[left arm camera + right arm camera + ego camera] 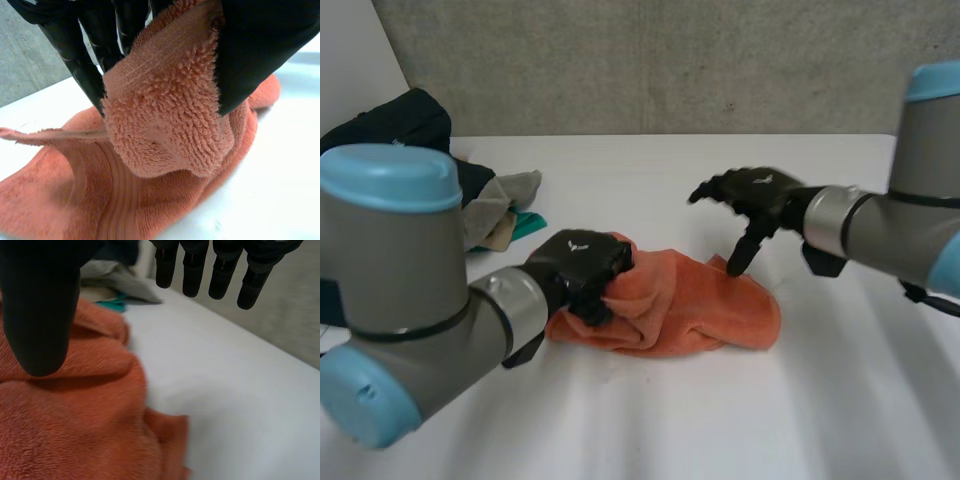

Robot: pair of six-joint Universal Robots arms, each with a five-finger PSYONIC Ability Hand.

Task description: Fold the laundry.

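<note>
My left hand (582, 262) is clamped on the orange towel (695, 300). Its wrist view shows a thick fold of terry pinched between thumb and fingers, raised off the white table (720, 420). The towel lies rumpled between both hands, its long axis running from the left hand across to the right hand (755, 195). That hand hovers spread wide, holding nothing, thumb pointing down at the towel's nearest end; I cannot tell if it touches. Each hand's back bears a small white mark (572, 245), too small to read. Beyond the left hand lies a heap of other clothes (495, 205).
</note>
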